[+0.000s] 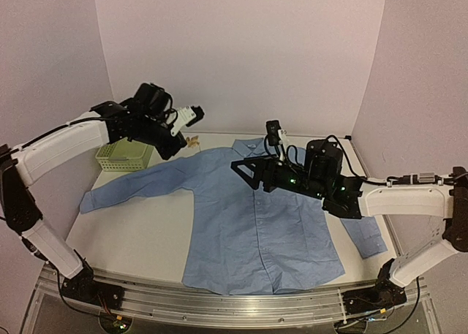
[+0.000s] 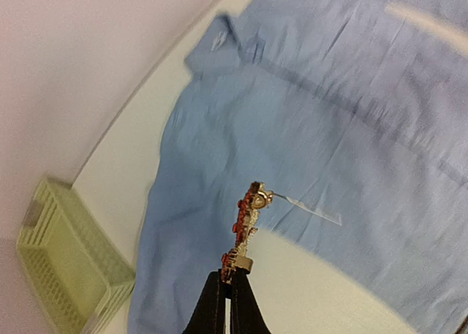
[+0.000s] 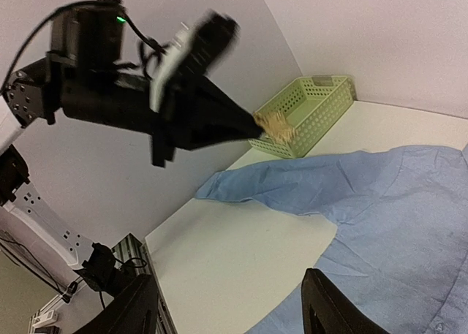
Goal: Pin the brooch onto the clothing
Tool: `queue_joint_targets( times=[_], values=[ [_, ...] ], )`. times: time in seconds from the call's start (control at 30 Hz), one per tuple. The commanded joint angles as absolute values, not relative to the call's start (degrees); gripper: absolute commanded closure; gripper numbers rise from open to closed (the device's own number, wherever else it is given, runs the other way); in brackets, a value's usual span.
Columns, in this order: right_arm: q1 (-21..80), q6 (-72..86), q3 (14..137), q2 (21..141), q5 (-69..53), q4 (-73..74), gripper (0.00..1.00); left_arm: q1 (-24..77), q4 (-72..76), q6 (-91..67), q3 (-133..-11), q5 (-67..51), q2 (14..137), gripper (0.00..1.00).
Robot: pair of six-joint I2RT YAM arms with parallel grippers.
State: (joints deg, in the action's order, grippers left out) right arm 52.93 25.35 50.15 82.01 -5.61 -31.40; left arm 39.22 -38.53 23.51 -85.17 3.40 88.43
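Left gripper (image 2: 228, 296): fingers pressed together on the lower end of the brooch, pinching it at the very tips; the arm is raised above the far left part of the table.
Brooch (image 2: 247, 228): a small gold piece with red-orange bits, standing up from the left fingertips. It is held in the air, clear of the cloth, near the shirt's shoulder on the basket side. A thin pale pin sticks out sideways from its top end.
Right gripper (image 3: 228, 277): fingers (image 3: 329, 305) spread wide with nothing between them. It hovers over the upper chest of the shirt, just below the collar, and points toward the left arm.
Shirt (image 1: 256, 224): light blue, long-sleeved, laid flat with its front up and its collar at the far side. One sleeve stretches left toward the basket; the other runs under the right arm to the table's right edge.
Basket (image 1: 110, 158): pale green plastic mesh, at the far left corner, just beyond the sleeve.
Table (image 1: 139, 224): white top, bare between the left sleeve and the shirt's body.
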Motion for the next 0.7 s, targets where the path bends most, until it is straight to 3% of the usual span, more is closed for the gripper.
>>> queue_joint_targets(
  times=[0.0,0.2,0.43,0.67],
  values=[
    [51.97,23.19,55.22,80.18,-0.77,-21.63,0.33,39.19,-51.43,38.36,-85.03,27.58,94.60,1.00],
    [49.22,24.89,61.28,84.09,2.20,-12.99,0.32,39.37,-46.97,45.58,-86.97,35.17,96.45,1.00],
    [43.04,28.69,71.28,92.71,8.67,-1.45,0.29,37.14,-64.54,31.07,-100.48,15.68,104.09,1.00],
    [38.53,20.76,86.76,107.50,15.28,4.19,0.22,34.88,-69.71,24.08,-113.03,0.30,113.56,1.00]
  ],
)
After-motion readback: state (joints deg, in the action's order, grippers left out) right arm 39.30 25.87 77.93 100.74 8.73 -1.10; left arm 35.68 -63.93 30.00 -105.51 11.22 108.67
